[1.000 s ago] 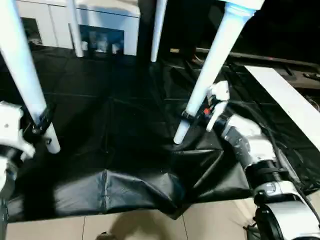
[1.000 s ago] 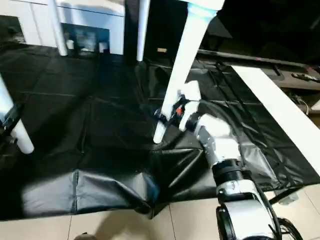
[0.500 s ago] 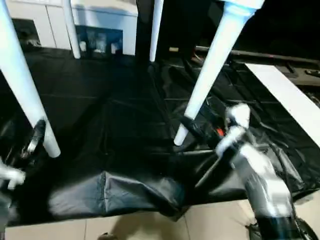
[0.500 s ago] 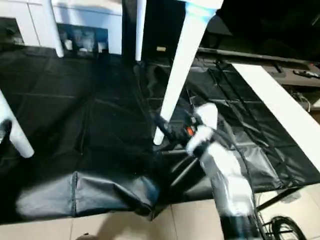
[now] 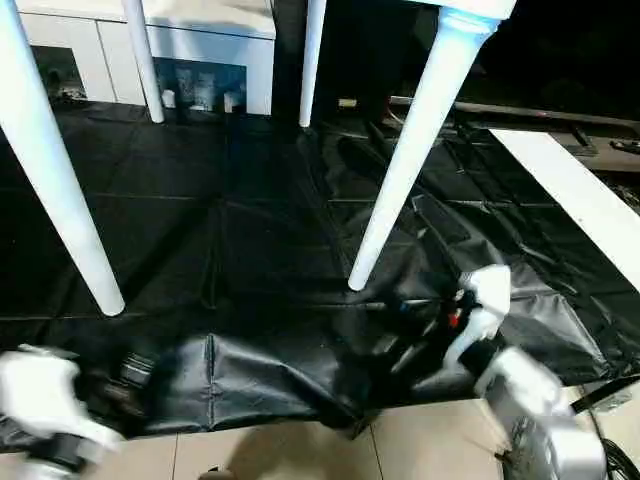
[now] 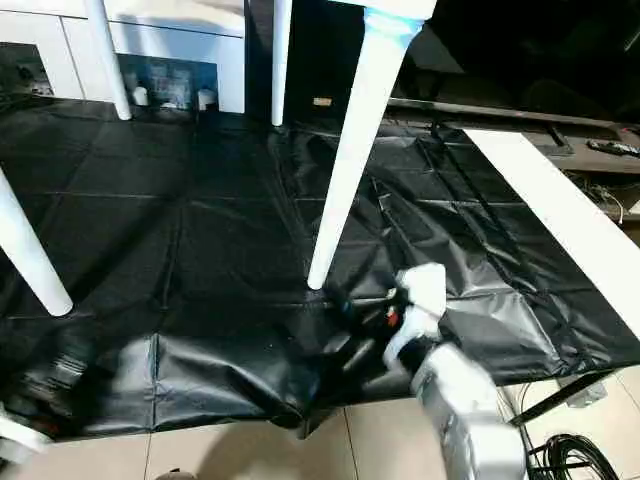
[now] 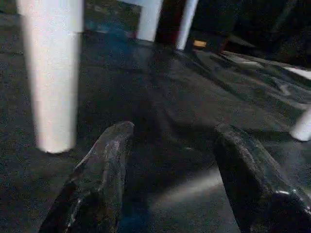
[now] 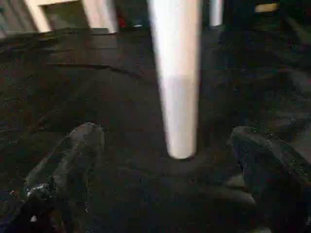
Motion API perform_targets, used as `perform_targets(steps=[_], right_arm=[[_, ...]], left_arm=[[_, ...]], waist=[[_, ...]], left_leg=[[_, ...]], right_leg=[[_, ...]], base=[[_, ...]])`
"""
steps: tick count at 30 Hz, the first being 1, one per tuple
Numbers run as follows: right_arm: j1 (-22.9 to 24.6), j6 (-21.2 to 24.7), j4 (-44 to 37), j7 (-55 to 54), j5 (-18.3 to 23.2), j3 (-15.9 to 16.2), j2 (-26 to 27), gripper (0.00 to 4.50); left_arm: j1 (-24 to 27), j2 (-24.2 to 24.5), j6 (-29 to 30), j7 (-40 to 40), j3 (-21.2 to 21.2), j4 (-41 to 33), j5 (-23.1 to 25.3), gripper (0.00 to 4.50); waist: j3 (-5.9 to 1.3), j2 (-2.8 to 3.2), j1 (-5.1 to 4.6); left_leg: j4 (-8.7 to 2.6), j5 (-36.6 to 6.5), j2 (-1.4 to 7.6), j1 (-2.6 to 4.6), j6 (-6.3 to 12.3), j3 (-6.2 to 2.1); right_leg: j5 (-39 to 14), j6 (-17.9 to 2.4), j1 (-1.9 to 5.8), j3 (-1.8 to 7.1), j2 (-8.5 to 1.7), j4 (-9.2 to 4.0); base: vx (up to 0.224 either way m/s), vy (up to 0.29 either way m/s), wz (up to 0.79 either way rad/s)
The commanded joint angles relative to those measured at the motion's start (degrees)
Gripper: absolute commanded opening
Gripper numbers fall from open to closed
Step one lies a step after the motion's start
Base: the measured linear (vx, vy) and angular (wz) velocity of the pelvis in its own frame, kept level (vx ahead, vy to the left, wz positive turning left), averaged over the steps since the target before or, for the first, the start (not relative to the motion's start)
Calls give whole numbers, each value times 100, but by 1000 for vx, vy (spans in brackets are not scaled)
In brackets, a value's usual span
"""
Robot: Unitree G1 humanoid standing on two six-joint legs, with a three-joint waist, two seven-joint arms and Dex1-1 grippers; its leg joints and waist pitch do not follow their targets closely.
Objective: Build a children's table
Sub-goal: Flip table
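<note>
The table stands upright on its four legs on the black-sheeted bench [image 5: 250, 200], long axes of the legs running up and down, feet on the sheet and tops rising out of view. The near-right leg [image 5: 405, 155] leans a little, its foot planted near the bench's front middle, its top meeting a corner of the tabletop [image 5: 480, 6]. The near-left leg [image 5: 55, 175] stands at the left, foot on the sheet. Two far legs [image 5: 143, 60] stand by the back edge, the second [image 5: 312, 60] further right. No writing can be read on any of it.

The right claw [image 8: 165, 170] hangs low by the bench's front edge, just short of the near-right leg's foot, fingers [image 8: 73, 160] spread wide on either side of it, touching nothing. The left claw [image 7: 170, 160] is likewise spread wide and empty, near the near-left leg's foot, off to one side.

Behind the bench stands a white cabinet [image 5: 200, 45]. A white board [image 5: 580, 200] lies along the bench's right side.
</note>
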Motion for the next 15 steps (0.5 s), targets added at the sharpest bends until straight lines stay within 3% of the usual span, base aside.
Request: perform_targets(steps=[1, 2, 4, 5, 6, 7, 8, 9, 10, 11, 12, 13, 14, 15], right_arm=[[-8, -63, -158, 122, 61, 54, -76, 450], [-8, -63, -158, 122, 61, 54, -76, 450], [-58, -68, -89, 73, 19, 57, -38, 450], [-89, -88, -30, 34, 3, 35, -5, 450], [-143, -141, 71, -44, -42, 2, 49, 450], [-147, -151, 79, -58, -38, -2, 60, 450], [-152, -169, 91, -89, -26, -3, 82, 450], [-144, -189, 97, -103, -33, -6, 88, 450], [-112, -263, 119, -160, -54, -23, 119, 450], [-99, -293, 125, -184, -60, -33, 137, 450], [-70, -363, 137, -248, -95, -52, 169, 450], [-59, -413, 150, -303, -129, -55, 190, 450], [-53, -441, 159, -332, -152, -56, 199, 450], [-44, -524, 206, -422, -176, -76, 263, 450]], left_arm=[[-266, -7, -23, -2, -159, 114, 106, 298], [-266, -7, -23, -2, -159, 114, 106, 298], [-414, 25, 2, 41, -191, 201, 170, 298], [-507, 42, 6, 55, -222, 223, 229, 298], [-668, 87, 10, 49, -273, 291, 325, 298], [-705, 101, 3, 45, -291, 306, 360, 298], [-780, 134, -18, 34, -325, 343, 432, 298], [-806, 144, -18, 34, -337, 352, 455, 298], [-906, 198, -16, 16, -374, 395, 520, 298], [-939, 221, -11, 1, -382, 414, 528, 298], [-996, 263, -11, -23, -389, 454, 552, 298], [-1044, 295, -6, -34, -385, 500, 578, 298], [-1073, 314, 11, -24, -388, 527, 610, 298], [-1196, 341, 8, -19, -357, 651, 624, 298]], waist=[[-191, 201, 9], [-202, 188, 13], [-208, 201, 2], [-245, 201, -3], [-284, 238, -20], [-324, 229, -35], [-407, 266, -38], [-475, 283, -34], [-589, 331, -31], [-623, 407, -18], [-634, 319, -56], [-566, 391, -69], [-525, 460, -78], [-331, 611, -182]], left_leg=[[-456, -2073, -6, 33, -131, 32], [-442, -1982, -6, 46, -121, 39], [-444, -1750, -16, -7, -137, 34], [-395, -1167, -28, -42, -94, 45], [-316, -294, -66, -91, 12, 59], [-258, 278, -100, -120, 108, 73], [-145, 1080, -182, -174, 325, 104], [-27, 1928, -266, -256, 602, 136], [97, 2369, -327, -295, 775, 121], [135, 2574, -345, -342, 906, 119], [167, 2214, -397, -484, 1167, 161], [134, -140, -292, -468, 1176, 167], [119, -1166, -240, -372, 1004, 141], [94, -3106, -190, -158, 479, 75]], right_leg=[[-1330, -218, 64, 295, -340, -633], [-1178, -243, 61, 297, -336, -621], [-892, -295, 90, 291, -333, -590], [-184, -376, 86, 291, -304, -536], [966, -541, 66, 258, -242, -447], [1683, -653, 48, 225, -202, -385], [2722, -844, -16, 145, -116, -302], [3752, -1074, -156, 66, -44, -238], [4330, -1167, -166, 35, -12, -171], [4594, -1222, -260, -23, 13, -178], [4489, -1339, -363, -71, -40, -313], [1681, -1436, -490, -118, -167, -644], [187, -1332, -514, -153, -218, -708], [-2871, -589, -603, -371, -208, -907]], base=[[0, 0, 0], [0, 0, 0], [0, 0, 0], [0, 0, 0], [0, 0, 0], [0, 0, 0], [0, 0, 0], [0, 0, 0], [0, 0, 0], [-83, 27, -2], [-139, 40, -1], [-139, 40, -1], [-193, 58, -3], [-261, 70, -19]])
